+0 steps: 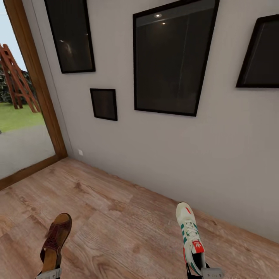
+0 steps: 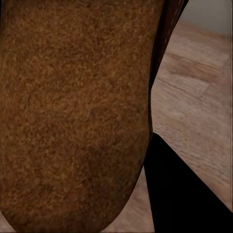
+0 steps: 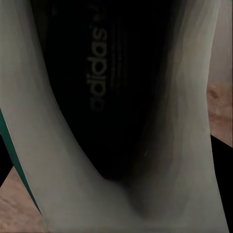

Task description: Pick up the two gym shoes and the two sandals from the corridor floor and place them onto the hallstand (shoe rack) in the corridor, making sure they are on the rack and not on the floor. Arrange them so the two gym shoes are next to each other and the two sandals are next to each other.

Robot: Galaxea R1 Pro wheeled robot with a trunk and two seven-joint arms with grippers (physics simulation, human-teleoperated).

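Note:
A brown sandal [image 1: 57, 234] hangs toe-forward above the corridor floor [image 1: 116, 217] at the lower left, with my left gripper [image 1: 48, 274] shut on its heel end. In the left wrist view the sandal's brown surface [image 2: 73, 111] is very close, beside one dark finger [image 2: 184, 194]. At the lower right, my right gripper [image 1: 209, 272] is shut on the heel of a white gym shoe [image 1: 189, 236] with green stripes and a red tongue label. The right wrist view looks into the gym shoe's dark insole [image 3: 111, 97]. The hallstand is out of view.
A light grey wall [image 1: 162, 155] runs across ahead, hung with several black-framed pictures [image 1: 172, 58]. A wood-framed glass door [image 1: 37, 89] at the left looks onto grass outside. Wood floor stretches between me and the wall.

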